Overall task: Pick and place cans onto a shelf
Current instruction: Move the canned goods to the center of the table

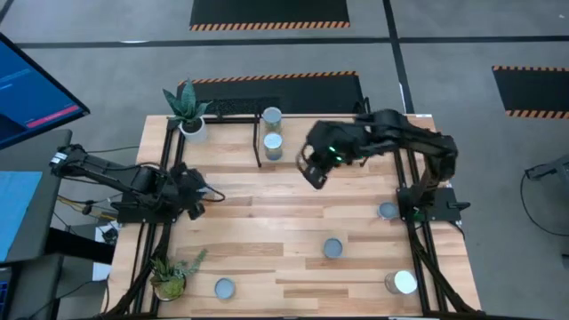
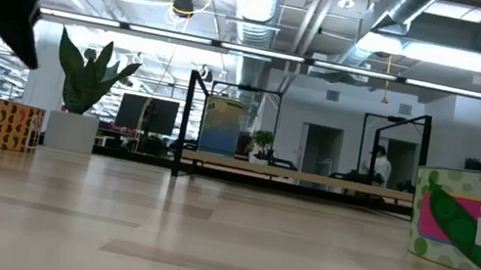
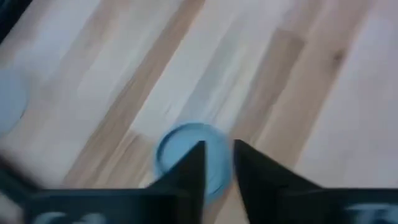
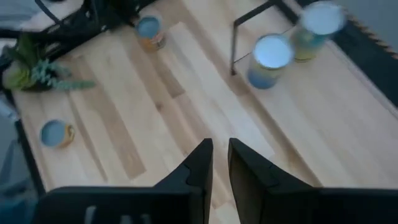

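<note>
The wooden table is smooth, pale planking with little grip, so a tin nudged off-centre is likely to skate or tip rather than stay put. The shelf, a thin light-wood board on a slim black metal frame along the table's back edge, already carries two cans close together. A third brought in carelessly could knock them or catch a frame post. The right gripper hangs above the table just in front of the shelf, its dark fingers nearly closed with nothing between them. It must spread before any descent, or the tips will land on a lid and push the tin over. The left gripper sits near the table's left edge, also drawn narrow and empty. Its wrist view shows a can directly beyond the fingertips, wider than the gap, so closing early would glance off the rim. The two leafy plants in pots at the left corners could snag a sweeping arm. Four cans are still on the table: one by the right edge, one mid-table, and two along the front edge. They are short, rigid cylinders with shiny bluish-silver lids and slick paper labels, one green with peas.
</note>
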`<state>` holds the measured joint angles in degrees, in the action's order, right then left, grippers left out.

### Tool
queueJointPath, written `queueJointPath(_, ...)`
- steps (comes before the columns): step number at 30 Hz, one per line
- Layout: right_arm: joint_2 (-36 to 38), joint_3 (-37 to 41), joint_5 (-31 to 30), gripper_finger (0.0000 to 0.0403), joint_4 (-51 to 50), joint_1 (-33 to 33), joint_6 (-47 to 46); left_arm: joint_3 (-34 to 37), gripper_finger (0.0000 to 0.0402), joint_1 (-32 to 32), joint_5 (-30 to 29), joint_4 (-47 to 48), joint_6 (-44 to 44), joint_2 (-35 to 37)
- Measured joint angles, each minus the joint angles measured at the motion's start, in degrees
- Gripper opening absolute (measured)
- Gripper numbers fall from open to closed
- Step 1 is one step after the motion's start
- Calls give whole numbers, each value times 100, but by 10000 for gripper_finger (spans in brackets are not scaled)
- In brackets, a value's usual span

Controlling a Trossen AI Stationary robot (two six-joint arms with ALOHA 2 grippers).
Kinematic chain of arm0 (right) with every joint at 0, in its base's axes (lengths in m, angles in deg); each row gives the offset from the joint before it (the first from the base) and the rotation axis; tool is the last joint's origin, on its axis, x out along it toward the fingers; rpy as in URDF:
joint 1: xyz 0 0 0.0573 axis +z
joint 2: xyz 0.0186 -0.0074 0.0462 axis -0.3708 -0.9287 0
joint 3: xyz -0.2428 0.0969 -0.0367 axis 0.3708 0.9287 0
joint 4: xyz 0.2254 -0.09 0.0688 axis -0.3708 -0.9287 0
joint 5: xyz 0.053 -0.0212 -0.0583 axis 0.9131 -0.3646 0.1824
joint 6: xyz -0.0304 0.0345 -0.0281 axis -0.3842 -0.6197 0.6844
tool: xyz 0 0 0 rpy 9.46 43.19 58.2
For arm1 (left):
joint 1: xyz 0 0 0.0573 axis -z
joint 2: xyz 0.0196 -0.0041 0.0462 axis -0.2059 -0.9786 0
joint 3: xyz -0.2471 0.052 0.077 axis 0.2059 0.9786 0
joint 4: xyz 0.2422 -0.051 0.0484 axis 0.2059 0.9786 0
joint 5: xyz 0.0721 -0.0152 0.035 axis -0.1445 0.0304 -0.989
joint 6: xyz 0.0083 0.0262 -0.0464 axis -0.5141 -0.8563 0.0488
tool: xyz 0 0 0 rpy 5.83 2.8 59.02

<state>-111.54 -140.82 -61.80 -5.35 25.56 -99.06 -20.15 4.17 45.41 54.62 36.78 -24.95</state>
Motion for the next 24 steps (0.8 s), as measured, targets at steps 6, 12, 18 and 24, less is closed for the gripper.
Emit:
queueJointPath(6, 135, 0, -834, 71, -130, 581, -515, -172, 5, -63, -178, 626, 1250, -40)
queueJointPath(12, 114, 0, -867, 70, -143, 748, -509, -71, 0, -440, 301, 894, 2822, -557)
queueJointPath(18, 112, 0, -1000, 70, -178, 735, -420, -70, 0, -822, -48, 914, 3352, -1286)
queueJointPath(24, 113, 0, -997, 70, -318, 753, -154, -72, 0, -1291, -36, 910, 3352, -2323)
